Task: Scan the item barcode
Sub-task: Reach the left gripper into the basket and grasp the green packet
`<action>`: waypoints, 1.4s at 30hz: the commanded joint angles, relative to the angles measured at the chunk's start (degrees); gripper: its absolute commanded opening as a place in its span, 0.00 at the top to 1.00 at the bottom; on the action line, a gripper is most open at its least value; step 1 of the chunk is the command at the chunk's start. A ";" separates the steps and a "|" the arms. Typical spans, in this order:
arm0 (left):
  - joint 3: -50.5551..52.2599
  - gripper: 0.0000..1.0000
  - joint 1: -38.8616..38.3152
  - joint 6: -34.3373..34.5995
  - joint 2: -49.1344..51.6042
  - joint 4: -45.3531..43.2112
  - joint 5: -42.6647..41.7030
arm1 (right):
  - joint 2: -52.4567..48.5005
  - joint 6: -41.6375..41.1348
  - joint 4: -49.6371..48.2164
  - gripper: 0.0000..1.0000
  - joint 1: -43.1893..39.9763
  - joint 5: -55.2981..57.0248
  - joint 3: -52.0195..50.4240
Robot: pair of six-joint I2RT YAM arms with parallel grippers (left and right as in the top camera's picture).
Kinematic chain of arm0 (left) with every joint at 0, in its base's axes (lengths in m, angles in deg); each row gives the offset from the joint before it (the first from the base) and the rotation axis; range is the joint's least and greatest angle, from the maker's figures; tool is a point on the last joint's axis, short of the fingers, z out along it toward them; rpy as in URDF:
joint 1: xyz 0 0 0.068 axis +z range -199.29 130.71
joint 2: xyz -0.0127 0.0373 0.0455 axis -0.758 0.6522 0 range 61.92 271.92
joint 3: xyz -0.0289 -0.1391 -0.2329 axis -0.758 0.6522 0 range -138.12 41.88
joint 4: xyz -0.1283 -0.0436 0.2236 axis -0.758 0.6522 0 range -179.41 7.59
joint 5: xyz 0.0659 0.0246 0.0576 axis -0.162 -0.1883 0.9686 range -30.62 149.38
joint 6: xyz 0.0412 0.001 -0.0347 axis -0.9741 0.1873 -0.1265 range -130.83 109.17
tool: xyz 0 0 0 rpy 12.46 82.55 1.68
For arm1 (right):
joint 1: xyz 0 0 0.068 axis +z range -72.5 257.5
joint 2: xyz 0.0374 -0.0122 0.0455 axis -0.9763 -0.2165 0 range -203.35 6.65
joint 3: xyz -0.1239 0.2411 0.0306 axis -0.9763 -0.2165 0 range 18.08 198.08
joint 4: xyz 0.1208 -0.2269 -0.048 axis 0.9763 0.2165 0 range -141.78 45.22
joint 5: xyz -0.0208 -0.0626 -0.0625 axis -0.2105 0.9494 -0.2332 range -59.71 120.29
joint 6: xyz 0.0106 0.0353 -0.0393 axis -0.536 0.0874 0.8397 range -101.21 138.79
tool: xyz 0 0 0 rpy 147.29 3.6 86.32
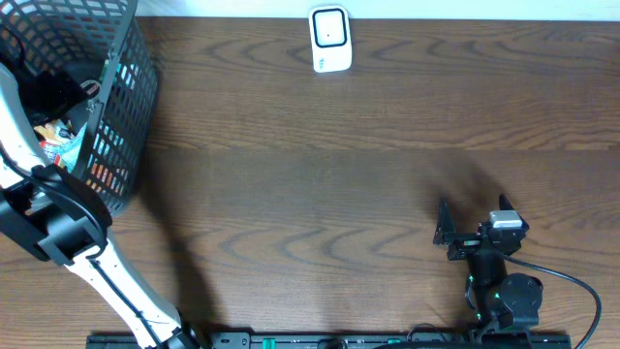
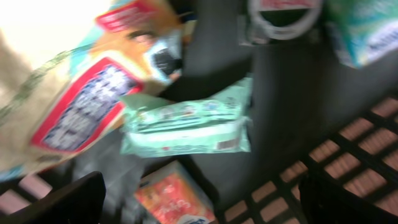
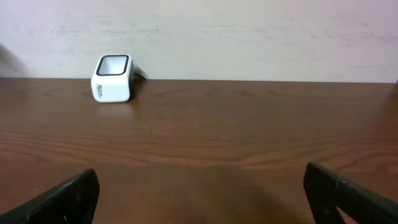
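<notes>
- The black wire-mesh basket (image 1: pixel 126 87) stands at the table's far left corner, with the left arm reaching down into it.
- The left claw (image 2: pixel 199 186) hangs inside, jaws spread wide and holding nothing.
- Just ahead of it, a flat mint-green plastic packet (image 2: pixel 186 124) lies on top of the heap. It looks the likeliest item to scan, and a barcode can be made out at its lower right corner despite the blur.
- Its long axis runs nearly straight from one finger to the other, so I judge the wrist must turn to pinch across the narrow width.
- A beige pouch with a red-and-blue label (image 2: pixel 81 106) touches the packet's left end.
- The small white box-shaped scanner (image 1: pixel 329 39) sits at the far edge of the dark wooden table (image 1: pixel 310 194), well apart from the basket.
- The right claw (image 1: pixel 448 233) rests near the front right, wide open and empty, facing the scanner; the left arm is far nearer the item.
</notes>
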 commanded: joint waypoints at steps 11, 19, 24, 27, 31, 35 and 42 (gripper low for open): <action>9.35 0.02 -2.40 6.58 0.11 -1.25 4.52 | 0.31 -0.57 0.22 0.01 0.20 0.42 -0.13; 14.67 0.02 -3.74 8.24 0.11 -9.51 9.49 | 0.31 -0.57 0.22 0.01 0.17 0.42 -0.13; 16.48 0.01 -3.74 7.93 0.28 -12.63 9.62 | 0.31 -0.57 0.22 0.01 0.20 0.42 -0.13; 17.97 0.04 -3.74 7.78 0.48 -14.10 9.62 | 0.31 -0.57 0.22 0.01 0.17 0.42 -0.13; 20.68 0.05 -3.74 7.78 0.83 -16.55 9.57 | 0.31 -0.57 0.22 0.01 0.20 0.42 -0.13; 22.75 0.15 -3.74 7.78 1.09 -17.46 9.62 | 0.31 -0.57 0.22 0.01 0.20 0.42 -0.13; 24.00 0.80 -3.72 7.85 1.05 -17.73 9.31 | 0.31 -0.57 0.22 0.01 0.20 0.42 -0.13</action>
